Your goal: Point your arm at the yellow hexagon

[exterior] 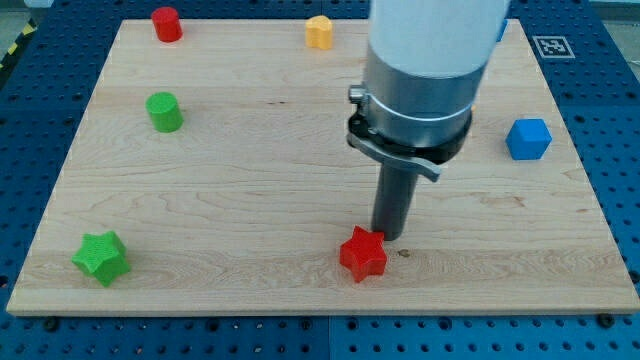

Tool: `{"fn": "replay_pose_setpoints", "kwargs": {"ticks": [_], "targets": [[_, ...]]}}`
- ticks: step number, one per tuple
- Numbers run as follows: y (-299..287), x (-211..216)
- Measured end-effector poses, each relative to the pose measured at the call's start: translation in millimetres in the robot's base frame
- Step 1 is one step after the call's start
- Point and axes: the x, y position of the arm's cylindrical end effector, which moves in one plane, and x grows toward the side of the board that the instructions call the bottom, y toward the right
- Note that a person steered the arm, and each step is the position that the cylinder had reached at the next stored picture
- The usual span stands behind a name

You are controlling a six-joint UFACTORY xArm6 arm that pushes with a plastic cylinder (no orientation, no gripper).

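Wooden board (250,180) on blue pegboard (620,150); my tip (387,236) beside red star (362,254), clawless.

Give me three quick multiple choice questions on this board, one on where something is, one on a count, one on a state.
1. Where is the yellow hexagon?
A. view's top edge
B. view's bottom left
C. beside the blue block

2. How many red blocks?
A. one
B. two
C. three

3. My tip is
A. close beside the red star
B. on the green cylinder
C. at the yellow hexagon

Answers: 1 A, it lies along the top edge. 2 B, the red cylinder and the red star. 3 A, the rod ends just above-right of the star.
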Motion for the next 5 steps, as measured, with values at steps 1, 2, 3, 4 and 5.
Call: {"fn": "replay_pose_setpoints", "kwargs": {"ticks": [1,2,3,4,5], "targets": [[42.5,-29.8],[37.4,-77.6],[-3.1,-134.2],[1.3,-184.4],[58.3,-214.8]]}}
